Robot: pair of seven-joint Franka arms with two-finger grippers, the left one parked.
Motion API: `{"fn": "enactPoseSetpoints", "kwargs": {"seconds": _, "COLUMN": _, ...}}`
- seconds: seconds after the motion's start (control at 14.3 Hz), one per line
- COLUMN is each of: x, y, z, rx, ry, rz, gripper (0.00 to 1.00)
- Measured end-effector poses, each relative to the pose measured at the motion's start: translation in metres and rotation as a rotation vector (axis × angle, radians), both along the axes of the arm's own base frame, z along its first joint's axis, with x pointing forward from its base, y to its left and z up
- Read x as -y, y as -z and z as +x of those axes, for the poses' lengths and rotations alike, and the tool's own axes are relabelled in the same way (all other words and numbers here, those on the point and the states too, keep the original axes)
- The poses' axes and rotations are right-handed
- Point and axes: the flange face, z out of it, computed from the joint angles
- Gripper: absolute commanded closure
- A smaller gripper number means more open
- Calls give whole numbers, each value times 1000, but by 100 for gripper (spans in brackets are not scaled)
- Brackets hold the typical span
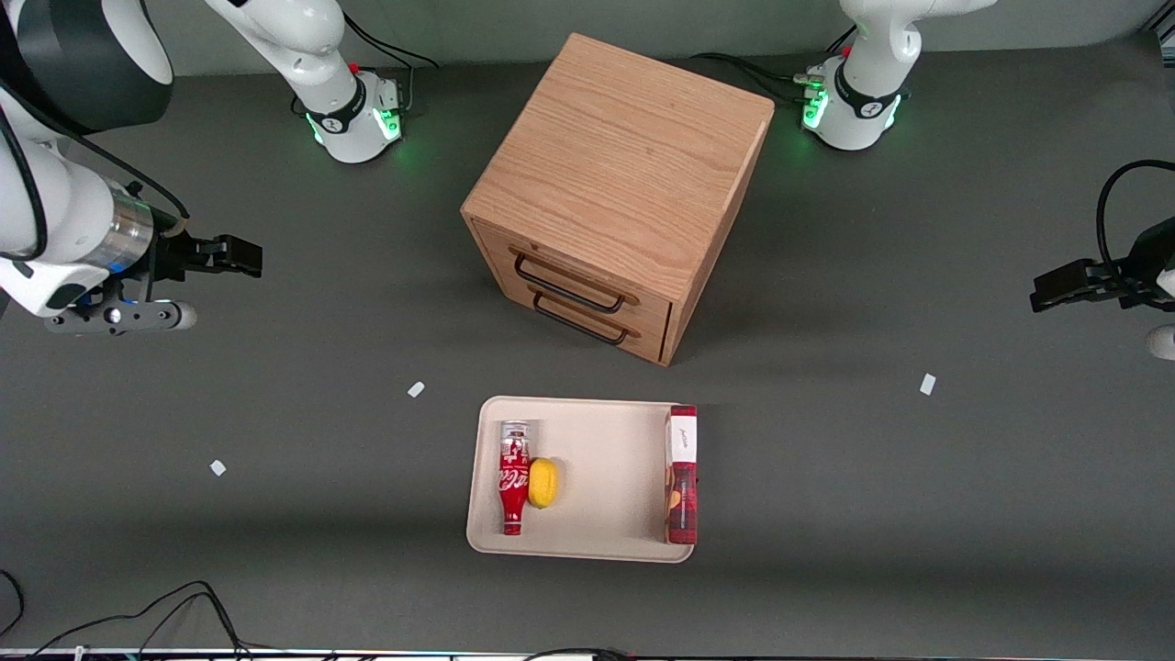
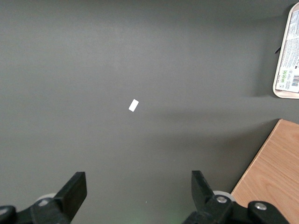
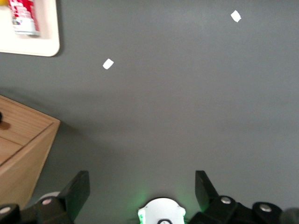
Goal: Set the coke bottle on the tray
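The coke bottle point(image 1: 513, 476) lies on its side in the beige tray point(image 1: 601, 459), at the tray's end toward the working arm, silver end toward the cabinet and red cap toward the front camera. A yellow lemon point(image 1: 542, 483) touches it. The bottle's silver end point(image 3: 23, 16) and a tray corner point(image 3: 46, 44) also show in the right wrist view. My right gripper point(image 1: 240, 256) is open and empty, raised over the bare table at the working arm's end, well away from the tray. In its own view the fingers point(image 3: 79, 191) stand wide apart over the grey table.
A red rectangular box point(image 1: 681, 474) lies along the tray's edge toward the parked arm. A wooden drawer cabinet point(image 1: 613, 197) with two closed drawers stands farther from the front camera than the tray. Small white tape marks point(image 1: 416, 389) dot the table. Cables lie along the front edge.
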Motion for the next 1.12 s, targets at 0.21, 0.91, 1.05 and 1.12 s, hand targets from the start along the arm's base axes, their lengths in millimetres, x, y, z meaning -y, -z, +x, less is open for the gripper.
{"fn": "enactPoseSetpoints", "kwargs": {"seconds": 0.21, "x": 3, "y": -31, "z": -16, "rx": 45, "ry": 21, "rz": 17, "gripper": 0}}
{"fn": "enactPoseSetpoints", "kwargs": {"seconds": 0.91, "x": 29, "y": -46, "z": -49, "rx": 109, "ry": 41, "rz": 90, "gripper": 0}}
{"fn": "enactPoseSetpoints", "kwargs": {"seconds": 1.05, "x": 29, "y": -42, "z": -49, "rx": 107, "ry": 41, "rz": 84, "gripper": 0}}
{"fn": "enactPoseSetpoints", "kwargs": {"seconds": 1.12, "x": 30, "y": -41, "z": -49, "rx": 106, "ry": 40, "rz": 79, "gripper": 0}}
